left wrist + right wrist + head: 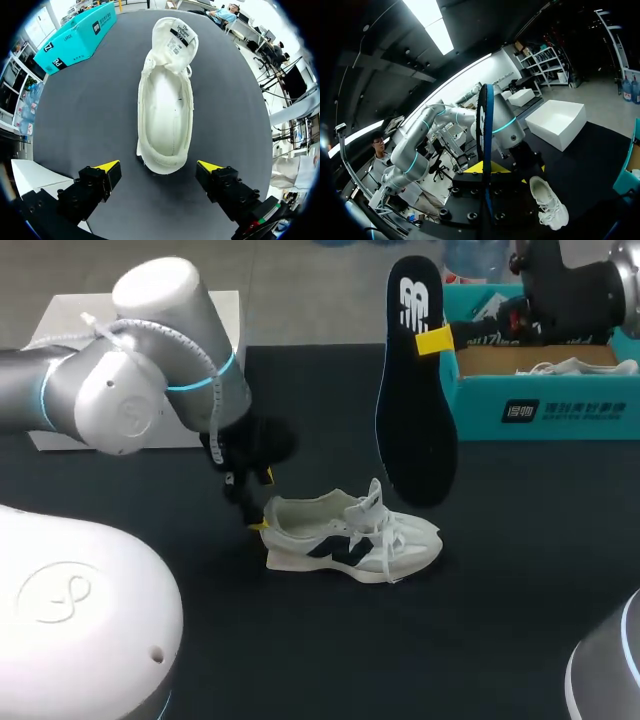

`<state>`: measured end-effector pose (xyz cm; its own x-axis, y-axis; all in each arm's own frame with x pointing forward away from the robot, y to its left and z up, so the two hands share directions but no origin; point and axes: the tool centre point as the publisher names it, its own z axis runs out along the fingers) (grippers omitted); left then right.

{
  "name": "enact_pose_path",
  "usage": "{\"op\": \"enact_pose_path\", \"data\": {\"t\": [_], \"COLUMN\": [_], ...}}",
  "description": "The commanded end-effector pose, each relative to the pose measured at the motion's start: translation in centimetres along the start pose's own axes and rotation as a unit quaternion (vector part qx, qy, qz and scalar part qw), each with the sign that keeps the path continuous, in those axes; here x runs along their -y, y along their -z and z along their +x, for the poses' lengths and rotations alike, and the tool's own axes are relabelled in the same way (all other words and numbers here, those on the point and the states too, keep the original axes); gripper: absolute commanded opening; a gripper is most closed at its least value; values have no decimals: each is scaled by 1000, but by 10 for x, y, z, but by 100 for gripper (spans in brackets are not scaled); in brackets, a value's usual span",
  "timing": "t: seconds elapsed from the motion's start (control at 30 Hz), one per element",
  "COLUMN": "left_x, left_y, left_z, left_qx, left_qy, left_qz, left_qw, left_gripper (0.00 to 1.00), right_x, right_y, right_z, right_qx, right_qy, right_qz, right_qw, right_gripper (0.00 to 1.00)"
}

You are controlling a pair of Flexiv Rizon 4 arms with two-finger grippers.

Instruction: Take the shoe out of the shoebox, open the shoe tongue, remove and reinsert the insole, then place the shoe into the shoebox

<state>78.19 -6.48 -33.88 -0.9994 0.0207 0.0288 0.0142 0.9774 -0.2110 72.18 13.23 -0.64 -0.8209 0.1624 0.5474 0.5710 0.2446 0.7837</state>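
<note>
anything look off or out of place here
Only the insole stands out: it is outside the shoe, held on end in the air by the right gripper. The shoe sits upright on the table with its inside bare. Nothing looks spilled or damaged.

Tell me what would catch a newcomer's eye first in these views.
First, the black insole, held upright in the air by the right end effector, above the dark table between the white shoe and the teal shoebox. Next, the shoe itself, alone on its sole mid-table, with the left end effector open on either side of its heel, not touching it.
</note>
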Motion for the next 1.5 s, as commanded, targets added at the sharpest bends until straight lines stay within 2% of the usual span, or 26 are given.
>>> {"op": "enact_pose_path", "data": {"t": [0.03, 0.33, 0.43, 0.93, 1.1, 1.2, 1.33, 1.4, 1.5], "left_x": [5, 8, 9, 9, 24, 34, 50, 58, 70], "left_y": [5, 10, 11, 11, 23, 24, 15, 8, -4], "left_z": [2, 3, 6, 6, 3, -5, -19, -26, -32], "left_qx": [9, 11, 31, 31, 27, 28, 23, 3, -2], "left_qy": [0, -8, -12, -12, -21, -19, -35, -52, -53], "left_qz": [-50, -56, -75, -75, -46, -34, -6, 9, 7], "left_qw": [999, 998, 997, 997, 998, 999, 999, 999, 999], "left_gripper": [100, 100, 100, 100, 100, 100, 100, 100, 100], "right_x": [0, 0, 0, 0, 0, 0, 0, 0, 0], "right_y": [-1, -1, -1, -1, -1, -1, -1, -1, -1], "right_z": [-1, -1, -1, -1, -1, -1, -1, -1, -1], "right_qx": [0, 0, 0, 0, 0, 0, 0, 0, 0], "right_qy": [0, 0, 0, 0, 0, 0, 0, 0, 0], "right_qz": [1, 1, 1, 1, 1, 1, 1, 1, 1], "right_qw": [1000, 1000, 1000, 1000, 1000, 1000, 1000, 1000, 1000], "right_gripper": [0, 0, 0, 0, 0, 0, 0, 0, 0]}}
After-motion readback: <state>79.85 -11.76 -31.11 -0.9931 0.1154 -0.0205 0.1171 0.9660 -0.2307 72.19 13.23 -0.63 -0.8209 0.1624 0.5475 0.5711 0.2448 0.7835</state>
